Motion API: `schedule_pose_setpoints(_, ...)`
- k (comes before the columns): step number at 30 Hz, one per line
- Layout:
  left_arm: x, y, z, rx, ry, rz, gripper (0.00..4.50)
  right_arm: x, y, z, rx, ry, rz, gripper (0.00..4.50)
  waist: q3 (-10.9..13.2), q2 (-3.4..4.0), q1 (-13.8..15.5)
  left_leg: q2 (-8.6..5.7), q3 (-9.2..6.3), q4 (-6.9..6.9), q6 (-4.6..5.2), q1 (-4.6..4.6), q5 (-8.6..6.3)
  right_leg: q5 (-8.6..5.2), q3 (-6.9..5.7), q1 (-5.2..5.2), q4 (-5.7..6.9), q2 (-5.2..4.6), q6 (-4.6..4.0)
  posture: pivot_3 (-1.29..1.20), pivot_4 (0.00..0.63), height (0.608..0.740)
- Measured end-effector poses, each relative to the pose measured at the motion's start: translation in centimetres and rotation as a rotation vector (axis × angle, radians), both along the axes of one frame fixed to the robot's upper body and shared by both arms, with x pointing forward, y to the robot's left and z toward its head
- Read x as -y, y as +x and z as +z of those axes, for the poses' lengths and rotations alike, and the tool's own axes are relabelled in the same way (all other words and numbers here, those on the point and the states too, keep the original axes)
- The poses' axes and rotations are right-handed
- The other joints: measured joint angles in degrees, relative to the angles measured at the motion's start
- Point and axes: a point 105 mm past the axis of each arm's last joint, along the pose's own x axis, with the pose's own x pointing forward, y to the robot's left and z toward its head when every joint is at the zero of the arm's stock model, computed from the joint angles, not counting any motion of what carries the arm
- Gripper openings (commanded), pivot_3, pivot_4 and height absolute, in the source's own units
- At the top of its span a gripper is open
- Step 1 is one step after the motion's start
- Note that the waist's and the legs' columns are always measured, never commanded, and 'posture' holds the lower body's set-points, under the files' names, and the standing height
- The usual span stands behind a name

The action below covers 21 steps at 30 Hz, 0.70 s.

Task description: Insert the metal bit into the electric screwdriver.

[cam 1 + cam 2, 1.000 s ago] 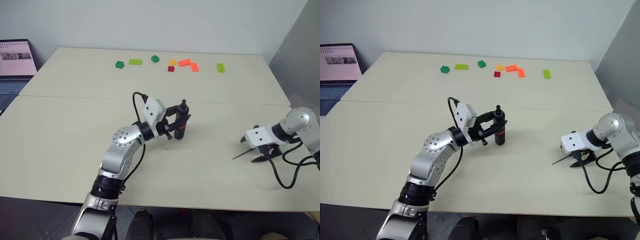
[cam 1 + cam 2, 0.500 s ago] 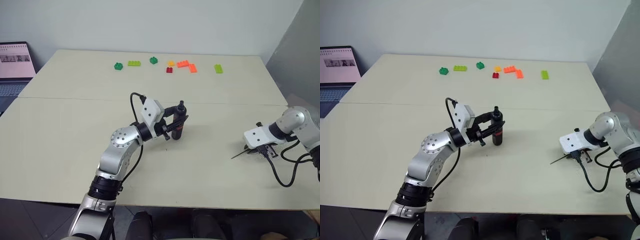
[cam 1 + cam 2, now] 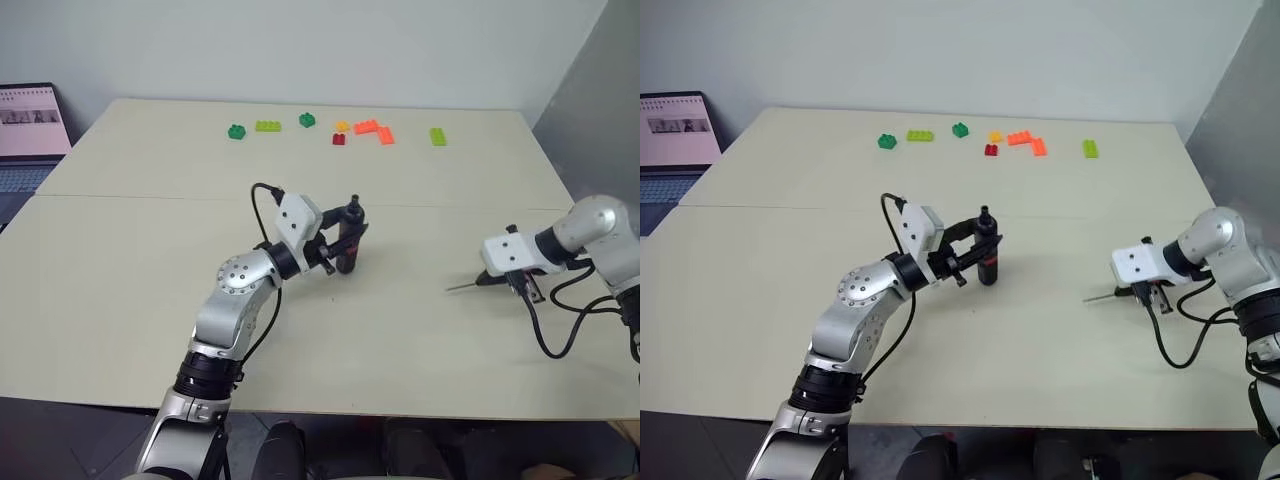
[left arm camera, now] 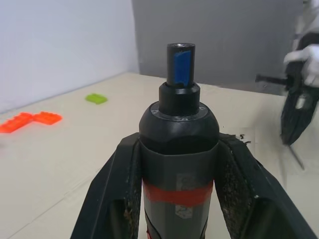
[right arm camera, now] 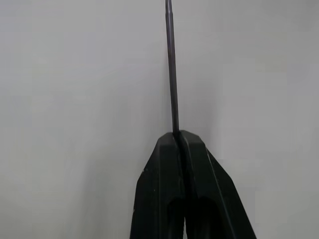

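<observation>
1. The metal bit [image 5: 171, 64] is pinched by its end in the right gripper [image 3: 497, 280], jaws closed on it, above the tabletop [image 3: 420, 330]; so thin a rod could pivot or slip.
2. The electric screwdriver [image 4: 178, 149] stands upright, clamped in the left gripper [image 3: 343, 243], well apart from the bit (misalignment could jam it at the tip).
3. The socket's bore is hard to make out.

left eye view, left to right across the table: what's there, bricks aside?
laptop → left gripper shut on the electric screwdriver → metal bit → right gripper pinching it.
</observation>
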Motion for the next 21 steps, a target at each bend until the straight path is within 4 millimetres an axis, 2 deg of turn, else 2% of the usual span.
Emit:
schedule_pose_setpoints(3, -1.2, 1.0, 0.8, 0.036, -0.049, 0.125, 1.66, -3.4, 1.1, 4.3, 0.08, 0.399, -0.106, 0.0, 0.0, -0.01, 0.1, 0.0, -0.04, 0.0, -0.01, -0.01, 0.01, 0.0, -0.04, 0.01, 0.02, 0.0, 0.0, 0.0, 0.15, 0.74)
schedule_pose_setpoints(6, -1.5, 1.4, 1.0, 0.037, -0.077, 0.17, 1.66, -5.6, 1.3, 7.2, 0.096, 0.674, -0.167, 0.0, 0.0, -0.01, 0.3, -0.01, -0.07, -0.01, -0.01, -0.07, 0.01, 0.0, -0.08, -0.02, 0.01, 0.0, 0.0, 0.0, 0.15, 0.74)
schedule_pose_setpoints(7, -1.7, 1.6, 0.9, 0.028, -0.088, 0.187, 1.66, -6.4, 1.4, 8.6, 0.093, 0.823, -0.213, 0.0, 0.0, -0.01, 0.4, -0.01, -0.11, 0.0, -0.02, -0.13, 0.01, 0.0, -0.12, -0.04, 0.02, 0.0, 0.0, 0.0, 0.15, 0.74)
schedule_pose_setpoints(9, -1.6, 1.7, 0.8, 0.016, -0.1, 0.196, 1.66, -7.3, 1.2, 9.5, 0.074, 0.92, -0.235, 0.0, 0.0, -0.01, 0.6, -0.04, -0.13, -0.01, -0.01, -0.2, 0.01, 0.0, -0.12, -0.08, 0.01, 0.0, 0.0, 0.0, 0.15, 0.74)
schedule_pose_setpoints(10, -1.6, 1.7, 0.6, -0.002, -0.107, 0.198, 1.66, -7.9, 1.3, 10.4, 0.06, 1.042, -0.273, 0.0, 0.0, -0.01, 0.6, -0.04, -0.16, -0.01, -0.01, -0.23, 0.01, 0.0, -0.14, -0.1, 0.02, 0.0, 0.0, 0.0, 0.15, 0.74)
schedule_pose_setpoints(13, -1.2, 1.7, 0.2, -0.027, -0.107, 0.187, 1.66, -9.4, 1.1, 11.4, 0.002, 1.225, -0.33, 0.0, 0.0, -0.01, 0.5, -0.05, -0.17, -0.02, -0.03, -0.45, 0.02, 0.0, -0.15, -0.31, 0.08, 0.01, 0.0, 0.0, 0.15, 0.74)
schedule_pose_setpoints(21, -1.1, 1.6, 0.3, -0.018, -0.11, 0.189, 1.66, -11.7, 1.2, 12.1, -0.041, 1.383, -0.407, 0.0, 0.0, 0.02, 0.5, -0.05, -0.15, -0.02, -0.07, -0.8, 0.08, 0.0, -0.14, -0.76, 0.16, 0.01, 0.0, 0.0, 0.15, 0.74)
